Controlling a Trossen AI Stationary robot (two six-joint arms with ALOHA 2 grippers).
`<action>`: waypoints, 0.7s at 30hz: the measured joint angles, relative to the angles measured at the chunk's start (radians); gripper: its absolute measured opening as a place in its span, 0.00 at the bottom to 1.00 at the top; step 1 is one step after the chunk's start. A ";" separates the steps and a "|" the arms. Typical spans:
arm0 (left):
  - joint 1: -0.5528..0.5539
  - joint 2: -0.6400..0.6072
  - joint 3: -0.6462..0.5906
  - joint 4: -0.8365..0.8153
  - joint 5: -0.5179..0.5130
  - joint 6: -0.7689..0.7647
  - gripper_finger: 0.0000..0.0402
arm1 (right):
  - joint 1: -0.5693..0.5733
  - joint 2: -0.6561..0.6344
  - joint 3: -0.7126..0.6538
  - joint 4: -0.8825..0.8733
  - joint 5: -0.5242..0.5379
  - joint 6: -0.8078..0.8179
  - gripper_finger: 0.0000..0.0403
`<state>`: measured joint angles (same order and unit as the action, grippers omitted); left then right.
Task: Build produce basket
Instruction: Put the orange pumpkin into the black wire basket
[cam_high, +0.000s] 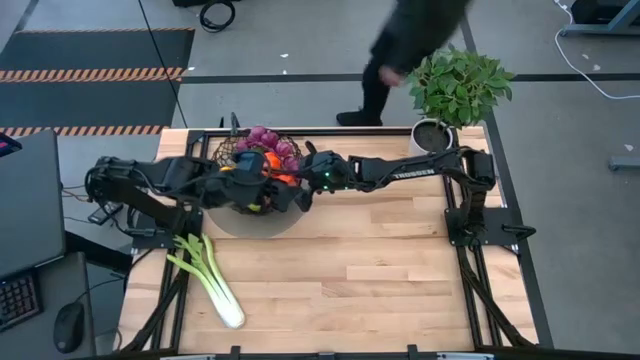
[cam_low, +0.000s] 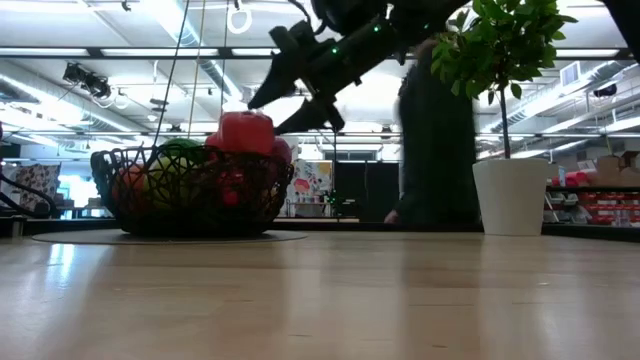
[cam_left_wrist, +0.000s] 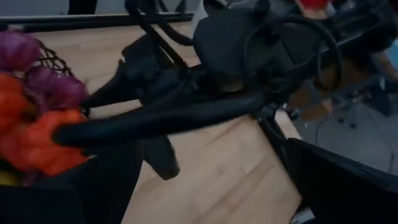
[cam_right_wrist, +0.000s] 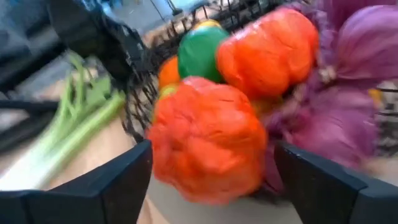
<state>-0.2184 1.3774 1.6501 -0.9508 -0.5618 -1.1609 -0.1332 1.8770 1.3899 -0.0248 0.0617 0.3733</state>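
Orange produce in wire basket

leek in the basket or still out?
Out. The leek lies flat on the table, apart from the basket.

Both arms hide much of the basket from above

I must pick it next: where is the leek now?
In the high view the leek lies on the table's left side, outside and in front of the basket.
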 joint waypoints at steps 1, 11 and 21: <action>0.003 -0.007 0.000 -0.007 0.010 0.019 1.00 | 0.001 0.010 0.000 0.016 0.000 0.027 0.84; 0.044 -0.077 0.000 -0.016 0.097 0.178 1.00 | 0.027 0.027 0.002 0.045 0.084 0.131 0.94; 0.019 -0.105 0.000 -0.045 0.127 0.177 1.00 | 0.020 0.057 -0.001 -0.004 0.136 0.167 0.93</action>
<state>-0.1993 1.2726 1.6501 -0.9955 -0.4350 -0.9836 -0.1136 1.9337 1.3888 -0.0284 0.1973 0.5404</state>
